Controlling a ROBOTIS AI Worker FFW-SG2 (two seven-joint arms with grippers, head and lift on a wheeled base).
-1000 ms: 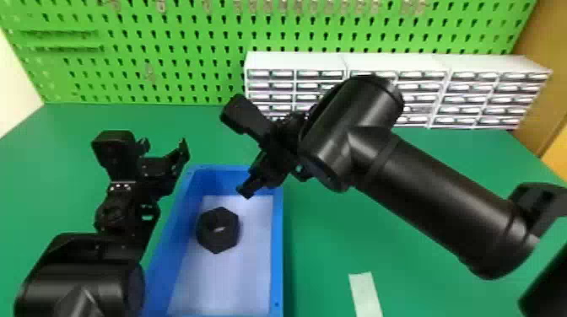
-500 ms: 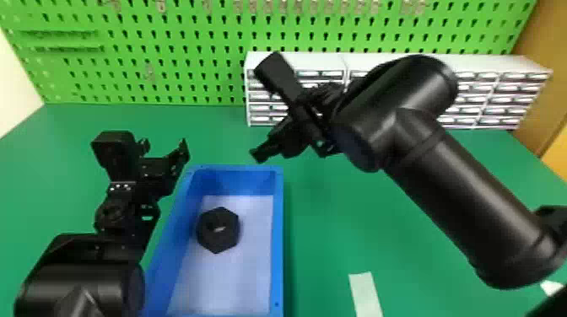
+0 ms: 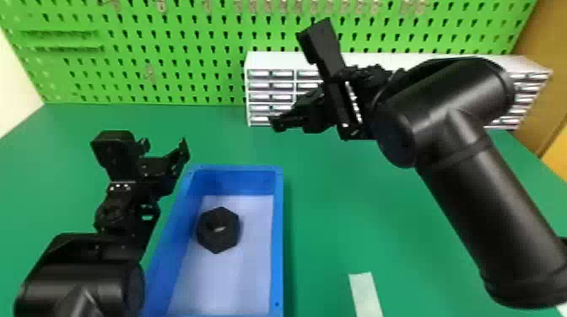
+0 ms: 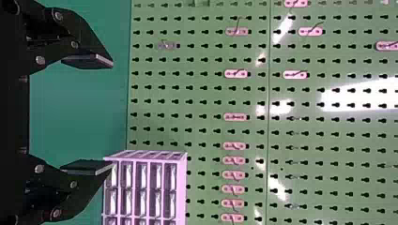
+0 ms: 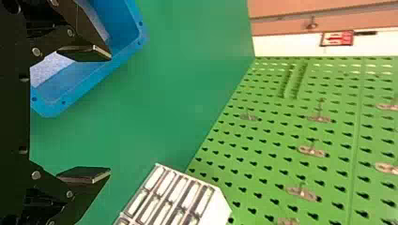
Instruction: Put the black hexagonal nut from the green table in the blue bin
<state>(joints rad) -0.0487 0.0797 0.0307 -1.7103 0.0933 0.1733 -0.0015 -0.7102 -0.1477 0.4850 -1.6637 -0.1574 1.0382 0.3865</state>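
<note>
Inside the blue bin [image 3: 279, 253], I can see the black hexagonal nut [image 3: 204, 238] lying flat with its hole facing up, on the pale bottom near the left wall; I can't tell whether it touches that wall. The bin itself sits on the green table [image 3: 329, 210], long side running from near to far.

Just off to the left, I have my left hand [image 3: 163, 147] by the bin's far left corner, on an arm that comes in from the near left. Its fingers [image 4: 89, 61] stand well apart. Beyond the bin's far end and over to the right is my right hand [image 3: 291, 108], in front of the white drawer unit [image 3: 270, 59], with its fingers [image 5: 87, 52] spread wide too. Its arm [image 3: 476, 189] slants in across the table from the right.

Near me, to the right of the bin, a pale strip [image 3: 365, 295] lies on the table. Along the far side I've got the drawer unit, and behind it rises the green pegboard [image 3: 168, 50] with small metal hooks on it. At the far right I see a brown panel [image 3: 544, 97].
</note>
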